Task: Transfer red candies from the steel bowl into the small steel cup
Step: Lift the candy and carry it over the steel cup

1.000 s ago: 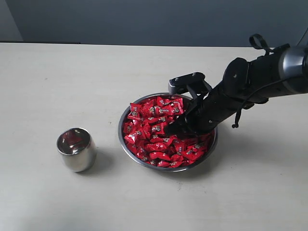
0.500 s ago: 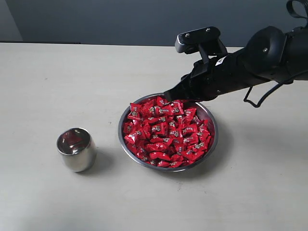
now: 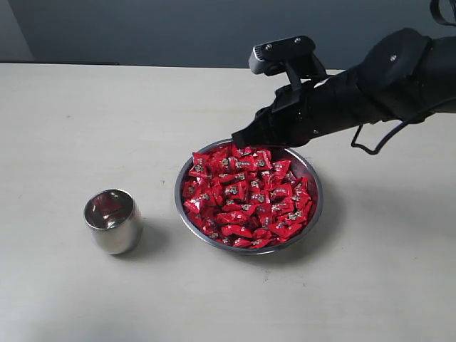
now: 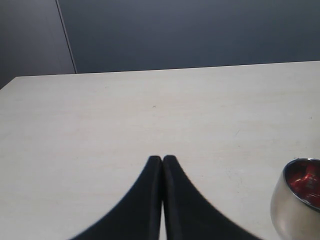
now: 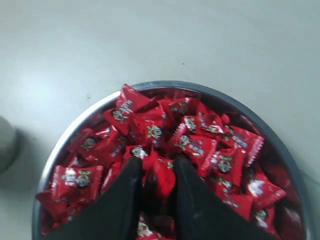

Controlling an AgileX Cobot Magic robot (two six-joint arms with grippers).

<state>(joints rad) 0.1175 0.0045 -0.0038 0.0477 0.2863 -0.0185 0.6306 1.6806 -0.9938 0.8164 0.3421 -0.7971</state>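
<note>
The steel bowl (image 3: 177, 200) sits mid-table, heaped with red candies (image 3: 246, 196). To its left stands the small steel cup (image 3: 112, 221), with red showing in its shiny inside. My right gripper (image 3: 244, 140) hovers just above the bowl's far rim. In the right wrist view this gripper (image 5: 157, 162) is shut on one red candy (image 5: 162, 180), with the bowl (image 5: 170, 83) and its candy heap (image 5: 200, 142) below. In the left wrist view my left gripper (image 4: 162, 159) is shut and empty over bare table, with the cup (image 4: 299, 197) off to one side. The left arm is out of the exterior view.
The pale tabletop (image 3: 85, 128) spreads wide around the bowl and cup. A dark wall (image 3: 178, 28) runs behind the table's far edge. The right arm's black body (image 3: 370, 92) reaches in from the right, above the table.
My right gripper has risen out of the candy heap with a candy pinched in it. It has shifted toward the bowl's far rim and slightly left. Bowl and cup have not moved.
</note>
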